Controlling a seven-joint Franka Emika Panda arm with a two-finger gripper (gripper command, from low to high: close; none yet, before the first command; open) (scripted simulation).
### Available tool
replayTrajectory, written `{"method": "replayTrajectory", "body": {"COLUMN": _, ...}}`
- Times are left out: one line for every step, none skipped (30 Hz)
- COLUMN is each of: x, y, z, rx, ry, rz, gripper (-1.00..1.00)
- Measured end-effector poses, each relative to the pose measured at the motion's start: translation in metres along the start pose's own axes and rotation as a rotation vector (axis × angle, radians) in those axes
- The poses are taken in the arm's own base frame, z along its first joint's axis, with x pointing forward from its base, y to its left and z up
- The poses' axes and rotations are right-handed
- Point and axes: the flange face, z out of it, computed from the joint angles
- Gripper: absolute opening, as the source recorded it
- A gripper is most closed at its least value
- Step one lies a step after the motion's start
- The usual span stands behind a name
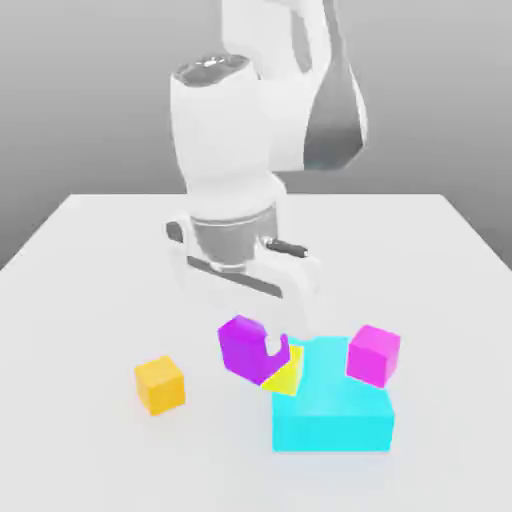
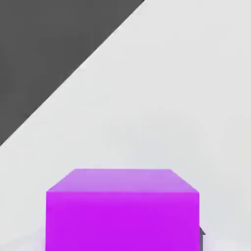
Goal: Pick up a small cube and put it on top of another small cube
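Claw: gripper clamped on the purple cube, which hangs tilted, clear of the table.
Purple cube vs. yellow cube: above it, offset toward the exterior view's left, overlapping its upper corner.
Yellow cube: on top of the cyan block.
Judgement: carry slightly rightward in the exterior view, level the cube, then lower.
Bystanders: pink cube atop the cyan block; orange cube well apart.

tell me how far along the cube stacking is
Done: the hand has shut on the purple cube and holds it off the table. In hand: the cube hangs tilted just above the yellow cube, which sits on top of the cyan block. Left: lower the purple cube squarely onto the yellow one and let go. The pink cube and orange cube are not involved.
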Motion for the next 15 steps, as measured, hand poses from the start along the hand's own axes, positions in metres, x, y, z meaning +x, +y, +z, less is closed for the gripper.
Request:
{"method": "replayTrajectory", "body": {"x": -0.02, "y": 0.006, "z": -0.002, "rx": -0.006, "ry": 0.009, "rz": -0.015, "gripper": -1.0}}
{"method": "replayTrajectory", "body": {"x": -0.039, "y": 0.014, "z": -0.003, "rx": -0.011, "ry": 0.019, "rz": -0.028, "gripper": -1.0}}
{"method": "replayTrajectory", "body": {"x": -0.058, "y": 0.022, "z": -0.004, "rx": -0.016, "ry": 0.032, "rz": -0.042, "gripper": -1.0}}
{"method": "replayTrajectory", "body": {"x": -0.075, "y": 0.031, "z": -0.005, "rx": -0.02, "ry": 0.046, "rz": -0.054, "gripper": -1.0}}
{"method": "replayTrajectory", "body": {"x": -0.092, "y": 0.041, "z": -0.005, "rx": -0.024, "ry": 0.062, "rz": -0.066, "gripper": -1.0}}
{"method": "replayTrajectory", "body": {"x": -0.107, "y": 0.051, "z": -0.005, "rx": -0.027, "ry": 0.08, "rz": -0.077, "gripper": -1.0}}
{"method": "replayTrajectory", "body": {"x": -0.114, "y": 0.056, "z": 0.001, "rx": -0.028, "ry": 0.092, "rz": -0.082, "gripper": -1.0}}
{"method": "replayTrajectory", "body": {"x": -0.117, "y": 0.059, "z": 0.009, "rx": -0.028, "ry": 0.1, "rz": -0.083, "gripper": -1.0}}
{"method": "replayTrajectory", "body": {"x": -0.118, "y": 0.06, "z": 0.019, "rx": -0.028, "ry": 0.105, "rz": -0.084, "gripper": -1.0}}
{"method": "replayTrajectory", "body": {"x": -0.117, "y": 0.061, "z": 0.03, "rx": -0.028, "ry": 0.107, "rz": -0.085, "gripper": -1.0}}
{"method": "replayTrajectory", "body": {"x": -0.117, "y": 0.061, "z": 0.04, "rx": -0.028, "ry": 0.107, "rz": -0.085, "gripper": -1.0}}
{"method": "replayTrajectory", "body": {"x": -0.116, "y": 0.063, "z": 0.051, "rx": -0.028, "ry": 0.106, "rz": -0.086, "gripper": -1.0}}
{"method": "replayTrajectory", "body": {"x": -0.116, "y": 0.064, "z": 0.058, "rx": -0.028, "ry": 0.105, "rz": -0.087, "gripper": 1.0}}
{"method": "replayTrajectory", "body": {"x": -0.116, "y": 0.064, "z": 0.058, "rx": -0.028, "ry": 0.105, "rz": -0.087, "gripper": 1.0}}
{"method": "replayTrajectory", "body": {"x": -0.116, "y": 0.064, "z": 0.058, "rx": -0.028, "ry": 0.105, "rz": -0.087, "gripper": 1.0}}
